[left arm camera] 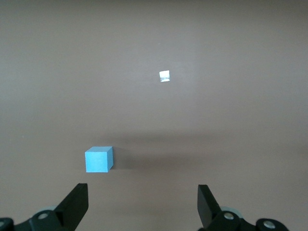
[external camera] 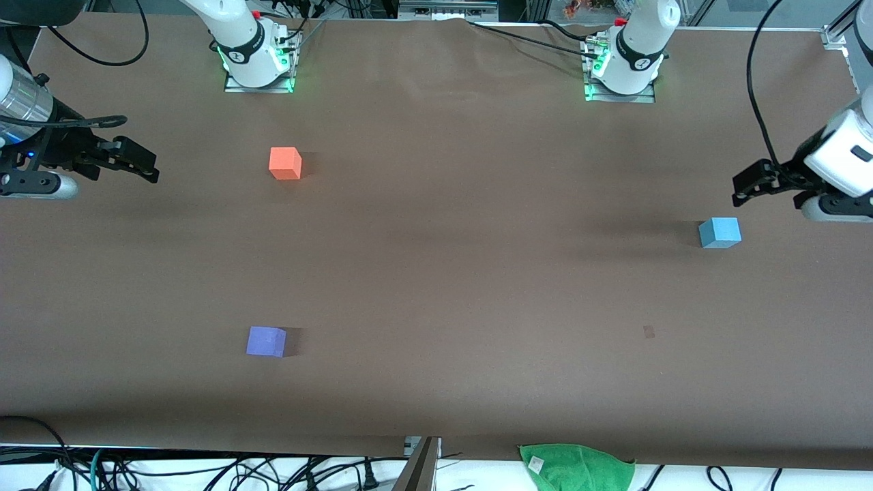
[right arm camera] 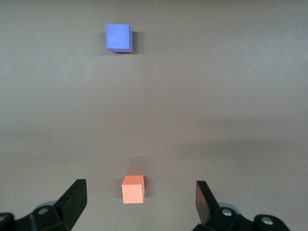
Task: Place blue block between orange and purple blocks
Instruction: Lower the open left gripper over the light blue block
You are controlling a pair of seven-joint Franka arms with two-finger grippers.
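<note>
Hovering wide-jawed, my left gripper [left arm camera: 142,204] near the blue block [external camera: 719,232], right gripper [right arm camera: 139,202] idle and spread, I risk nudging it off-centre.

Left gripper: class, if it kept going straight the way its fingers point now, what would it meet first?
Probably the bare table. The open left gripper hangs above it, and the blue block lies off to one side of that line, though depth is hard to judge.
</note>
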